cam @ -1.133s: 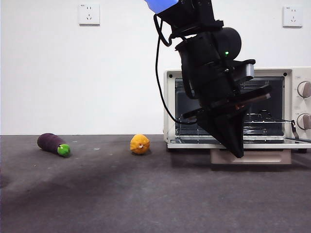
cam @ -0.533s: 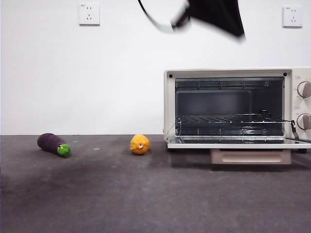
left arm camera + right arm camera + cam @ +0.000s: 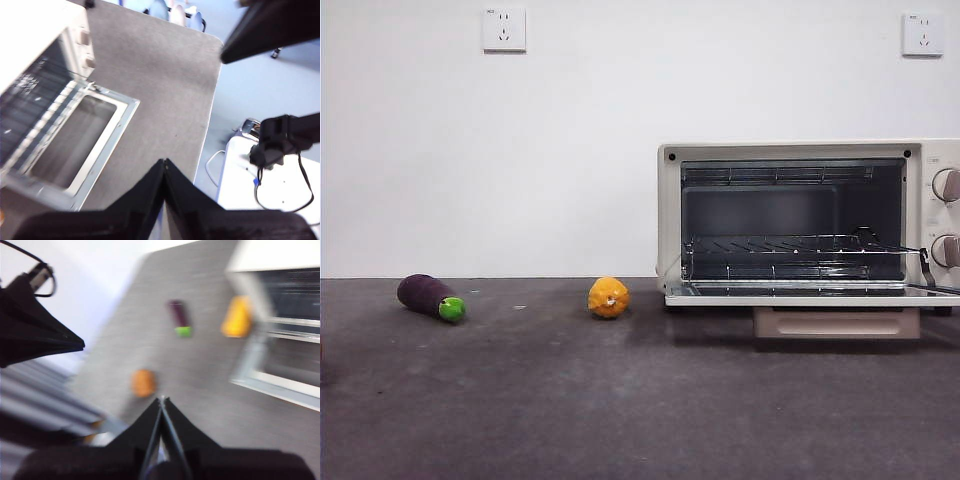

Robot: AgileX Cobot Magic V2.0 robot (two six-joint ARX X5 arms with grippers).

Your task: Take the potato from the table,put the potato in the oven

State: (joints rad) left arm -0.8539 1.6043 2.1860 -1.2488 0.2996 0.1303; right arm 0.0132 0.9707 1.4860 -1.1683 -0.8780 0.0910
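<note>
The potato (image 3: 143,382), an orange-brown lump, lies alone on the table (image 3: 620,410) near its edge. It shows in the blurred right wrist view, and a sliver of it at the left edge of the front view. My right gripper (image 3: 161,400) is shut and empty, high above the table, a little short of the potato. The cream oven (image 3: 790,150) stands at the right with its door (image 3: 127,107) folded down and its wire rack (image 3: 790,243) bare. High over the table edge, beside that door, my left gripper (image 3: 164,162) is shut with nothing in it. Neither arm appears in the front view.
A purple eggplant (image 3: 430,297) with a green tip lies at the left. A yellow-orange ball (image 3: 608,297) sits just left of the oven. Both also show in the right wrist view, the eggplant (image 3: 179,317) and the ball (image 3: 237,317).
The dark arm that hung before the oven's mouth a second ago rose to the top edge and has left the front view. The eggplant, the ball and the oven have not moved.
</note>
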